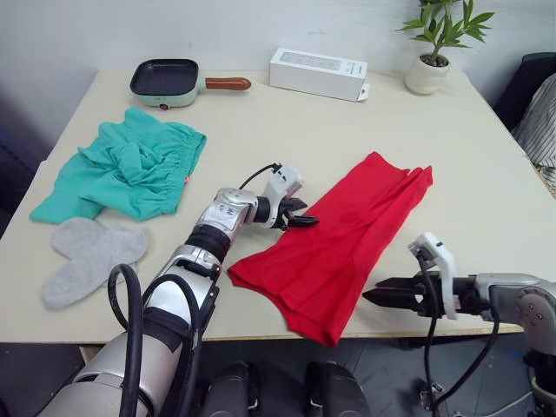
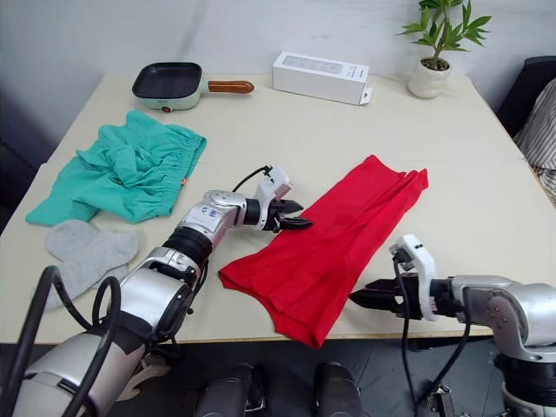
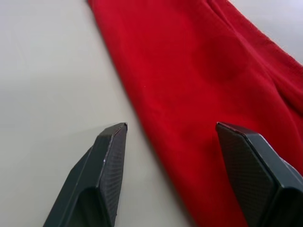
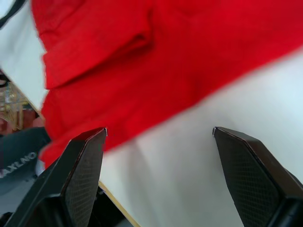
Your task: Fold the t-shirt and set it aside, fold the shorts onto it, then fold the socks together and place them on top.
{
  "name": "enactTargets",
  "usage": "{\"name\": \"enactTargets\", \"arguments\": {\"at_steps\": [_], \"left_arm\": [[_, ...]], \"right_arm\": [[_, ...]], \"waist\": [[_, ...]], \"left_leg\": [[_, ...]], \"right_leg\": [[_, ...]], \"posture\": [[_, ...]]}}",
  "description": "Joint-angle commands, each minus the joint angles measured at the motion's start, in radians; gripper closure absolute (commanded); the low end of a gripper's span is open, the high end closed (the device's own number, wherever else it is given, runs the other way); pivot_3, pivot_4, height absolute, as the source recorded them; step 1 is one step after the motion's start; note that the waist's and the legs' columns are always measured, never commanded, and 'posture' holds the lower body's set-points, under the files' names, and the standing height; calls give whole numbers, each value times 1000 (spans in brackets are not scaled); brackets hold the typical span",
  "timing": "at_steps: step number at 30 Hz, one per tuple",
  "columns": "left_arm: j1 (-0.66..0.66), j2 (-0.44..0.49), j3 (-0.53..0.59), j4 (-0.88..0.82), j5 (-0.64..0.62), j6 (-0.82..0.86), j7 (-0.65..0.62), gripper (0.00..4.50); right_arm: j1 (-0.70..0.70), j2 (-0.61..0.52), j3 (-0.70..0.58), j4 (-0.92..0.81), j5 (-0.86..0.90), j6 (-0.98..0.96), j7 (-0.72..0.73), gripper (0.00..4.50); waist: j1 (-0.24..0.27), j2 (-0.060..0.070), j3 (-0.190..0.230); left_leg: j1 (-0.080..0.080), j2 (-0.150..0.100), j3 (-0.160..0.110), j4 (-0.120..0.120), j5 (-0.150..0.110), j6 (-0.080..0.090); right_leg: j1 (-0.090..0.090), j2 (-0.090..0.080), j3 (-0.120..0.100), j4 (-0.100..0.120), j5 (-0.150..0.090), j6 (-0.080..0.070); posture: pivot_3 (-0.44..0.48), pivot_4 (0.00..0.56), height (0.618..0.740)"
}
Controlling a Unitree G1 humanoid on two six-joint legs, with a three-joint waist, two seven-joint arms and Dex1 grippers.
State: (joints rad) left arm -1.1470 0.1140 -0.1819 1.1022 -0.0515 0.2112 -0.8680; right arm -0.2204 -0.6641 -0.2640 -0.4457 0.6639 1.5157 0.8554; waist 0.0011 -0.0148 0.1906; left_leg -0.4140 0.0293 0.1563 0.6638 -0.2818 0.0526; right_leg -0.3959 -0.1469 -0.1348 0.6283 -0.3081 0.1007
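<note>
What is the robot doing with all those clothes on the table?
It is folding laundry and is working on the red t-shirt, which lies folded into a long strip on the table. The left end effector is open at the shirt's left edge, and the right end effector is open beside its near right edge; neither grips it. The teal shorts and grey socks lie unfolded on the robot's left.

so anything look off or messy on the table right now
The t-shirt lies folded lengthwise on a slant, its near corner hanging over the table edge. The shorts sit bunched. Nothing is spilled or damaged.
</note>
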Motion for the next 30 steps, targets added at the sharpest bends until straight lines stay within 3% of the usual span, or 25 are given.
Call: {"name": "enactTargets", "arguments": {"at_steps": [1,2,3,12,14,21,30], "left_arm": [[-28,-31,-12,57,47,-49,10,1384],[-31,-36,-8,68,53,-57,14,1384],[-34,-40,-5,79,59,-59,22,1762],[-11,-43,35,85,65,-78,24,4442],[3,-39,59,74,51,-83,51,4500],[110,3,206,-81,-50,8,172,4500],[418,111,309,-683,-99,247,379,4500]], "right_arm": [[-11,101,23,-69,37,61,-90,863],[-11,127,31,-76,36,66,-112,863],[-9,148,40,-81,34,66,-131,842],[25,147,38,-60,45,21,-182,3858],[21,132,42,-43,41,-5,-181,4493],[-91,37,117,120,5,-154,-137,4493],[-367,40,356,450,-114,-418,0,4493]], "waist": [[0,0,0],[-1,-1,-1],[-1,-1,-1],[-2,-2,-1],[-2,-2,-1],[-13,-2,-1],[-42,-2,-1]], "left_leg": [[0,0,0,0,0,0],[0,0,0,0,0,0],[0,0,0,0,0,0],[-1,0,0,0,-1,1],[-1,-1,0,0,-1,2],[0,-1,1,2,0,4],[3,1,2,-2,3,-2]], "right_leg": [[0,0,0,0,0,0],[0,0,0,0,0,0],[0,0,0,0,0,0],[0,0,-1,0,0,0],[0,0,-1,0,0,0],[0,-1,0,0,2,2],[0,2,0,8,2,1]], "posture": [[0,150,740],[0,150,740],[0,150,740],[0,150,740],[0,150,740],[0,150,740],[0,150,740]]}}
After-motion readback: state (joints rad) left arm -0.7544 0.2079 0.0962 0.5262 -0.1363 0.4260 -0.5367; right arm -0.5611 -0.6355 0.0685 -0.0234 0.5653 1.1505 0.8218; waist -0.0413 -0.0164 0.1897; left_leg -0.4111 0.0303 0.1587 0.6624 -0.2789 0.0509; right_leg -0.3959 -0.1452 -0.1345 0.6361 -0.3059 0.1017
